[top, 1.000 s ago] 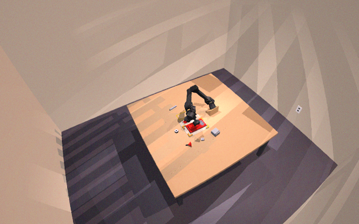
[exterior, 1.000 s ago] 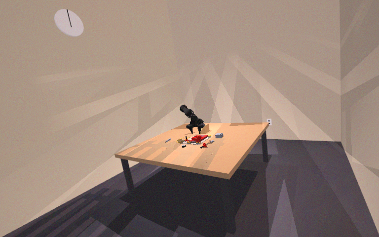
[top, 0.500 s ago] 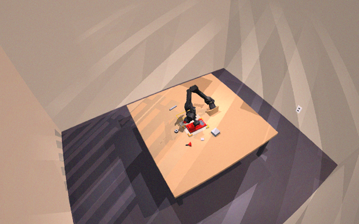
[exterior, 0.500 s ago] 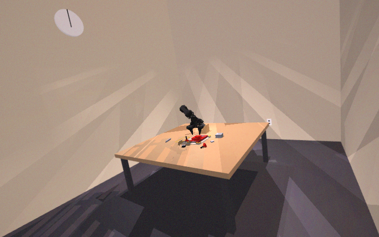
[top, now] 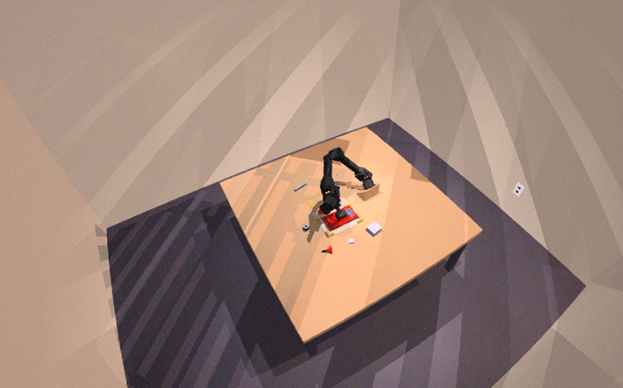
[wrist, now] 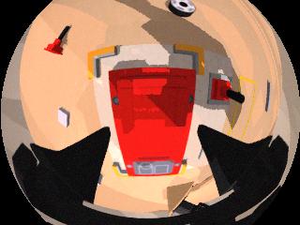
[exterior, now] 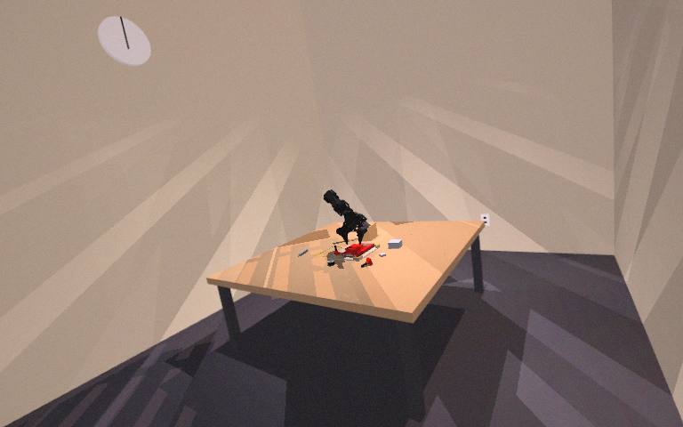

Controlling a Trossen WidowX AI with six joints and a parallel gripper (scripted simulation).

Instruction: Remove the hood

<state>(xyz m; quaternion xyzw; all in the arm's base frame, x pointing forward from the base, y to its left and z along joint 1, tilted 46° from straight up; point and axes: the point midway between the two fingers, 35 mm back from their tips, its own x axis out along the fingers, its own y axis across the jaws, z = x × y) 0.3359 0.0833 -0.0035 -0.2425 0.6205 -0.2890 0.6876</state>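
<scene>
- My black parallel-jaw gripper (top: 331,213) (exterior: 353,243) (wrist: 156,130) is standing almost fully open, holding nothing, its fingers spreading to either side of the red toy car body (top: 333,226) (exterior: 359,252) (wrist: 155,117).
- The hood is, I judge, belonging to this broad red top, lying between my fingers but ungrasped; I cannot tell its seam. I am probably lining up for a grip across its width, so an off-centre descent could be catching one side.
- The white board (top: 343,228) (exterior: 350,258) (wrist: 211,127) is bearing the car, its yellow-and-grey corner brackets probably keeping the body located while parts are coming off.
- A small red block with a black peg (top: 319,211) (exterior: 336,252) (wrist: 217,89) is sitting beside the car, towards the thin yellow outline (top: 314,198) (wrist: 248,80), the marked area. The hood is not yet lying there; my carry should be clearing that peg.
- The tan wooden bench (top: 409,236) (exterior: 301,286) (wrist: 37,94) is carrying everything nearer its upper edge than its bottom corner in the top view; the outline is lying towards the left corner.
- Striped light and shadow are crossing bench, dark floor and beige walls, confusing edges; a pale round clock (exterior: 116,40) is hanging on the wall.
</scene>
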